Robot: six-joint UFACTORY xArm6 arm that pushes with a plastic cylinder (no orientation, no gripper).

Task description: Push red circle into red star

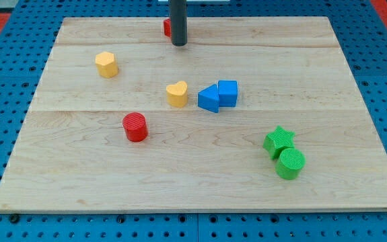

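Observation:
The red circle [135, 126] is a short red cylinder at the board's left-centre. The red star [167, 27] sits near the top edge; only its left side shows, the rest is hidden behind my rod. My tip [179, 44] rests on the board just right of and slightly below the red star, far above and to the right of the red circle.
A yellow hexagon-like block [106, 64] lies upper left. A yellow heart [177, 94] sits at centre, with a blue triangle [208, 99] and blue cube [227, 93] touching just right of it. A green star [278, 142] and green circle [291, 163] touch at lower right.

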